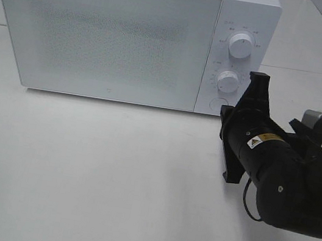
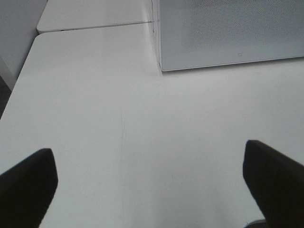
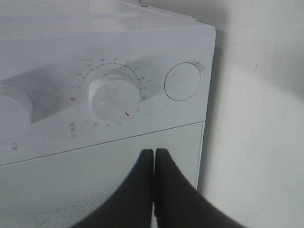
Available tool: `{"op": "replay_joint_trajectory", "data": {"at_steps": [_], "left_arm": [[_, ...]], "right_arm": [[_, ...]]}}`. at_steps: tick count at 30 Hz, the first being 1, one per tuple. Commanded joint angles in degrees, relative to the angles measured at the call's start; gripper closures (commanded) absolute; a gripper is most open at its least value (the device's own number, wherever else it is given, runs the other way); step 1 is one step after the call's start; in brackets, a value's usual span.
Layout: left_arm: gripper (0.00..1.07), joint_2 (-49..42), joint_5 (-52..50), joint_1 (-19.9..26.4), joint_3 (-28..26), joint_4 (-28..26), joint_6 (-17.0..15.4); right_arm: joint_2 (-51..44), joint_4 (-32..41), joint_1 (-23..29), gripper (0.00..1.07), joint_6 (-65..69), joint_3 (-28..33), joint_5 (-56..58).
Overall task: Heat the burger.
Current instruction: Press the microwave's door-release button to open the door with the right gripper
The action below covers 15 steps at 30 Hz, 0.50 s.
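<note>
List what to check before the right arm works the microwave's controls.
1. Microwave door closed: ok.
2. Burger inside: cannot tell; it shows in no view.
3. Right gripper shut and pointing at the microwave's front: ok.
4. Lower dial setting: cannot tell.
5. Round button unobstructed: ok.
6. Left gripper open, apart from the microwave: ok.

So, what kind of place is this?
Probably a robot test bench dressed as a kitchen corner, not a home kitchen: a white microwave stands on a plain white table, and a black robot arm is in front of its dials.
</note>
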Motion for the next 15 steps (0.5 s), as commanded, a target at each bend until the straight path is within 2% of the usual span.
{"op": "replay_joint_trajectory", "data": {"at_steps": [1,8,15], "left_arm": [[0.06,-1.03,-0.17,0.23,0.17,0.06,-0.06],[0.06,-1.03,-0.17,0.23,0.17,0.06,-0.06],[0.06,-1.03,-0.17,0.23,0.17,0.06,-0.06]], "right_arm": [[1.43,-1.83,-1.09,1.07,0.23,-1.60,0.06],[4.47,-4.30,-4.93,1.07,-0.17,-5.79,4.53],[7.79,-5.21,-5.96,1.07,-0.11,-8.42,6.07]]}}
